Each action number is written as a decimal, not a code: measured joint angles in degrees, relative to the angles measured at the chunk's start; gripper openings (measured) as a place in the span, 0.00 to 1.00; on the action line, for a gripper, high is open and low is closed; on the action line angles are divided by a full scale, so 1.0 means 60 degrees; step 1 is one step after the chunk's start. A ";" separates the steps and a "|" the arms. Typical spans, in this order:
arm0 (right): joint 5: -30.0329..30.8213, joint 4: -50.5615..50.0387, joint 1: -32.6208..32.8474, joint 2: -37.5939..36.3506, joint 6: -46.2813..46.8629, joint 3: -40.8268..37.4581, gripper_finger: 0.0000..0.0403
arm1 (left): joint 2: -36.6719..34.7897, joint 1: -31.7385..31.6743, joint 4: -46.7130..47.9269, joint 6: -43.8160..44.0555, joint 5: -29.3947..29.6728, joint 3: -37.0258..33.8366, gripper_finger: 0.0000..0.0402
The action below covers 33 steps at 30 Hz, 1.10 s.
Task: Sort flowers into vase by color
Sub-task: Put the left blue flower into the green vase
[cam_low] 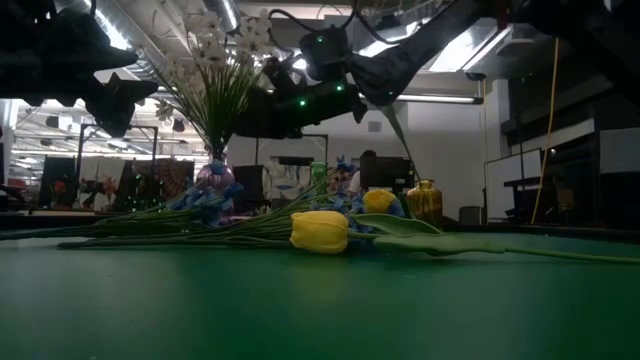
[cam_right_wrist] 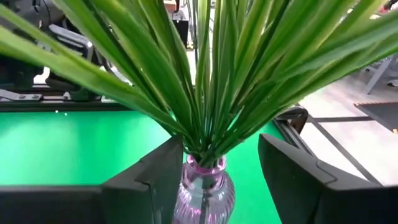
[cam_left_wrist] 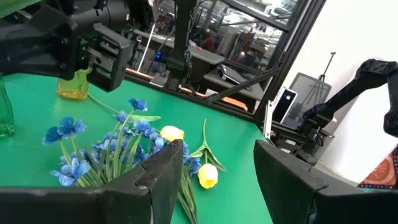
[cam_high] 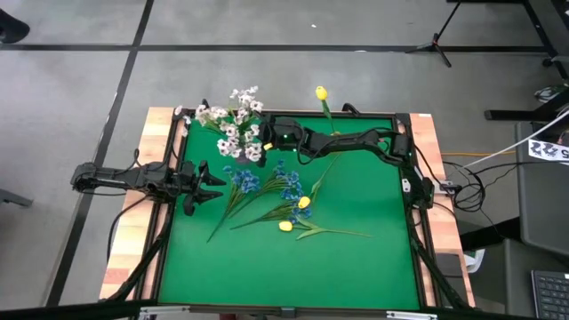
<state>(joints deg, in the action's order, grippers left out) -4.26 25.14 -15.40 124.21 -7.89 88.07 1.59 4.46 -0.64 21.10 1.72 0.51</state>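
Right gripper, fingers apart, hovers at the white small-blossom sprays standing in a pink glass vase at the green mat's far-left corner. Blue clustered blooms and yellow tulip-like buds lie mid-mat. Left gripper waits open beside them.

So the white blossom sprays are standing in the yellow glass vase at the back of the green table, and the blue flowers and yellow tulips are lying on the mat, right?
Not quite. The white blossom sprays stand in a pink-purple glass vase, as the right wrist view shows; the yellow glass vase holds none. The rest is right: blue flowers and yellow tulips lie on the green mat.
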 joint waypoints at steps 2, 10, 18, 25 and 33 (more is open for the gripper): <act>0.0001 0.0082 0.0000 -0.0008 0.0003 0.0000 0.48 | -0.0001 -0.0003 0.0000 -0.0004 -0.0003 0.0000 0.48; 0.0019 0.0402 0.0000 -0.0012 0.0012 0.0000 0.35 | 0.0003 -0.0002 0.0000 -0.0008 0.0000 0.0000 0.48; 0.0025 0.0219 0.0000 -0.0008 -0.0012 0.0000 0.07 | 0.0001 0.0001 0.0000 -0.0073 0.0000 0.0000 0.48; 0.0248 -0.0248 0.0011 0.0006 -0.0054 0.0000 0.06 | 0.0003 -0.0003 0.0000 -0.0078 0.0004 0.0000 0.48; 0.0196 -0.0239 0.0011 0.0025 -0.0107 0.0000 0.02 | 0.0003 0.0001 0.0000 -0.0080 0.0011 0.0000 0.48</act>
<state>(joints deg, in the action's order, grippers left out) -3.08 23.70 -15.33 124.36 -8.52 88.07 1.61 4.47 -0.64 20.62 1.78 0.51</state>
